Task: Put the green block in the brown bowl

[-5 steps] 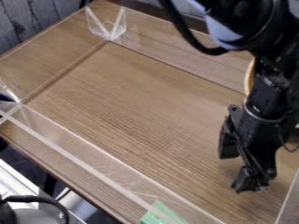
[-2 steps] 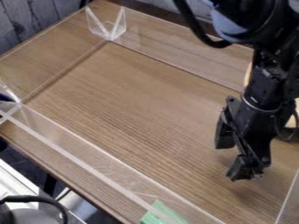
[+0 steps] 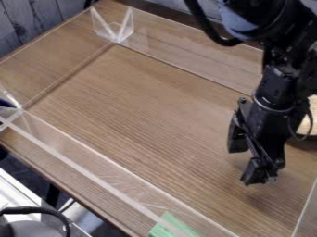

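Wooden table (image 3: 124, 102) with clear low walls (image 3: 74, 153) around it. Black gripper (image 3: 258, 172) low over the right side, pointing down, jaws apart, grasping nothing. Green tape (image 3: 168, 225) at the near edge.

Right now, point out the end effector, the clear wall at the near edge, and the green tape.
end effector (image 3: 258, 172), camera view, between its fingertips.
clear wall (image 3: 74, 148), camera view, on its top edge.
green tape (image 3: 170, 225), camera view, middle of the strip.
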### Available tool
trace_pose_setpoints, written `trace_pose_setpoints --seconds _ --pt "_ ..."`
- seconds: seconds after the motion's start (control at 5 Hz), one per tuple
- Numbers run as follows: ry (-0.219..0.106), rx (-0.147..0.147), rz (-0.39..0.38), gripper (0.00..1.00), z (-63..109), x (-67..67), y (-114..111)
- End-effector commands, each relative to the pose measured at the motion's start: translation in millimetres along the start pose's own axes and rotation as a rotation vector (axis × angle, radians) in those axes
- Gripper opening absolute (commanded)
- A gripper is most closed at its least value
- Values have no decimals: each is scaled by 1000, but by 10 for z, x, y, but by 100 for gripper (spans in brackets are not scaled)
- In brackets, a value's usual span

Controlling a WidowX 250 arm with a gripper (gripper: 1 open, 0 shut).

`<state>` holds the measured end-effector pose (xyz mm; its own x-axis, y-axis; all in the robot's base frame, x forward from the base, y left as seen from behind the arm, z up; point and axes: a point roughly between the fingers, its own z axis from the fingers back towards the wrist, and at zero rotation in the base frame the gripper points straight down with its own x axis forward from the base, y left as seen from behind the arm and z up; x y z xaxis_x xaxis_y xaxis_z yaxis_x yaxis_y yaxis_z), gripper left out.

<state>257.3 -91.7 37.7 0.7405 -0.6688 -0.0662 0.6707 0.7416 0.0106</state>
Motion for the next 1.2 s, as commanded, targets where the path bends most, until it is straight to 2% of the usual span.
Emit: trace_pose_setpoints --seconds 0.0,0.4,0.8,1.0 --pt "-64 -1 23 100 53 55 78" --pt "-109 -1 17 100 150 9 202" --pt "-117 19 56 100 204 34 249" --pt "-124 33 70 100 148 111 307"
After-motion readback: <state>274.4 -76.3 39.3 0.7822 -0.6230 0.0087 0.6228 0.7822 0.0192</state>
